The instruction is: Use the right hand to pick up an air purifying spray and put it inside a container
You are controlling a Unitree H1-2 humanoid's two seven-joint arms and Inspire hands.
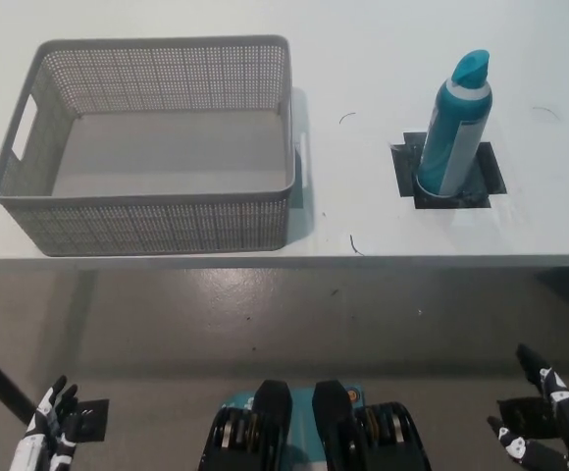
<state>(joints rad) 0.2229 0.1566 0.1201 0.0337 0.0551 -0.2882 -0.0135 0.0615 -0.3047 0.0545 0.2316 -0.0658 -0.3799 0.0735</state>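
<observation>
1. Head view, nearest edge: the white left hand (51, 424) hangs low at the lower left, above the grey floor (294, 324), with its fingers (61, 396) spread apart and nothing in them.
2. At the lower right the black right hand (540, 422) is likewise down by the floor, fingers (532, 361) splayed wide and empty, well apart from the table (363, 69).
3. Two dark square marks lie on the floor, one just beside each hand.
4. Farther off, the white table runs across the upper half of the picture, its front edge a pale strip.
5. On the table's right part stands the air purifying spray (455, 128), an upright teal can with a white band running down its side and a lighter blue-green angled cap on top. It leans slightly in the picture because of the steep camera angle.
6. The can's base sits on a patch of black tape (481, 177) stuck to the table.
7. No brand or wording can be read on the can; any print is too small to make out.
8. On the table's left part sits the container (147, 221), a grey plastic basket with perforated walls, a slot handle in its left end and a bare floor inside. It is well apart from the spray.
9. A few thin dark scuffs mark the table between and around them.
</observation>
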